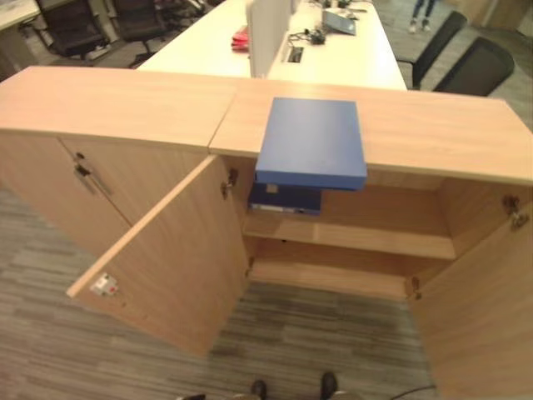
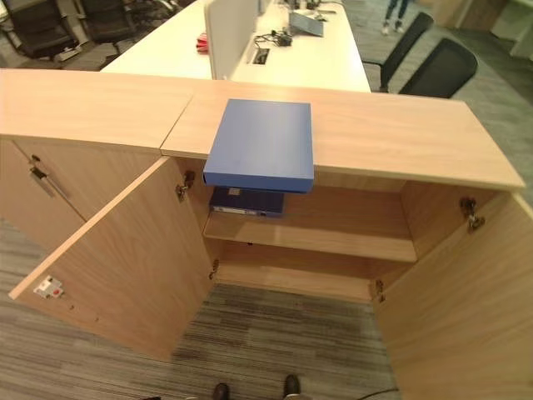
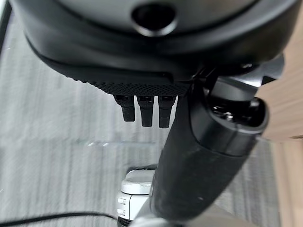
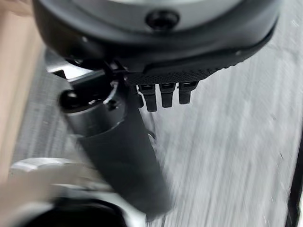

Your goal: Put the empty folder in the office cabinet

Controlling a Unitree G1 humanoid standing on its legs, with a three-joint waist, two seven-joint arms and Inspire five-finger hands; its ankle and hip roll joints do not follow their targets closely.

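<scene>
Left hand (image 3: 208, 142) and right hand (image 4: 118, 142) hang over carpet, fingers straight, holding nothing; blue folder (image 1: 312, 142) lies atop open cabinet (image 1: 433, 133), overhanging its edge.

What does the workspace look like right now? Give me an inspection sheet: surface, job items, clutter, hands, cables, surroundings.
Surface: wooden cabinet top, bare apart from the folder.
Job's things: blue folder lies flat on the cabinet top, its near edge overhanging the open compartment; office cabinet has both doors open, and a second blue folder lies on the upper shelf.
Clutter: nothing seen near the cabinet.
Hands: left hand and right hand hang over the carpet with fingers straight, holding nothing.
Cables: dark cables on the white desk behind.
Surroundings: white desk with a divider, office chairs, grey carpet, a person's legs in the distance.
</scene>
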